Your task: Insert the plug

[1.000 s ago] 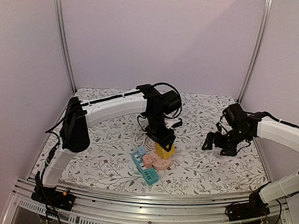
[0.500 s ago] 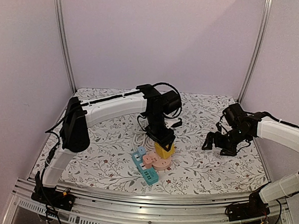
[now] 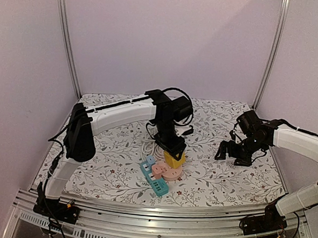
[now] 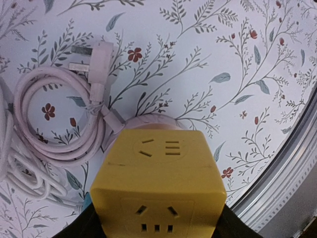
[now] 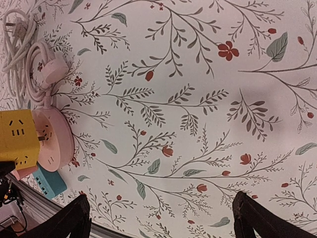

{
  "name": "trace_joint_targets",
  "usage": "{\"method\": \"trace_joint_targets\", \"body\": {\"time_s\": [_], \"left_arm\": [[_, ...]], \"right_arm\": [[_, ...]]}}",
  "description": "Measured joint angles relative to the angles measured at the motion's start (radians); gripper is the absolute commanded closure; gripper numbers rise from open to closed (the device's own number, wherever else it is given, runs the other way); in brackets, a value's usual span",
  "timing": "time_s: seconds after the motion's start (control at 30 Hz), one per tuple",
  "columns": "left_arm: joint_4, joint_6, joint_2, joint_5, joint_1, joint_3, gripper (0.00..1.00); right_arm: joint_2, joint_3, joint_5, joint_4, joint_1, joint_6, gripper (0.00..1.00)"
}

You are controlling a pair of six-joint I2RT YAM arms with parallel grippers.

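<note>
Top external: left tool [image 3: 174, 151] clenched on yellow cube plug [image 4: 158, 183], over pink round socket [image 5: 55, 141].
Right wrist: right tool [image 3: 230, 154] released, above floral counter [image 5: 198, 74].

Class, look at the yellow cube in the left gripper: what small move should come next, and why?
Probably press the yellow cube straight down. The left gripper holds it over the pink round socket, and the right wrist view seems to show a thin gap between them.

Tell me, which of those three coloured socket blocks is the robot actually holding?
The yellow cube, clamped in the left gripper. The pink round one and the teal strip lie on the table, with nothing gripping them.
</note>
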Motion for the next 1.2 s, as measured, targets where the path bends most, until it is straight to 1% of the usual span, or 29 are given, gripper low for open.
{"method": "trace_joint_targets", "body": {"time_s": [0.4,0.83,1.07,1.2], "left_arm": [[0.000,0.000,0.005,-0.009,-0.006,0.001,1.00],[-0.001,-0.001,0.041,-0.035,-0.018,0.049,1.00],[-0.003,0.000,0.041,-0.089,-0.035,0.049,1.00],[-0.004,0.004,0.048,-0.142,-0.056,0.049,1.00]], "right_arm": [[0.000,-0.005,0.000,0.002,0.000,-0.017,0.01],[0.000,-0.006,0.002,0.002,0.000,-0.042,0.01],[0.000,-0.006,0.006,0.002,0.000,-0.062,0.01],[0.003,-0.006,0.007,0.002,0.000,-0.071,0.01]]}}
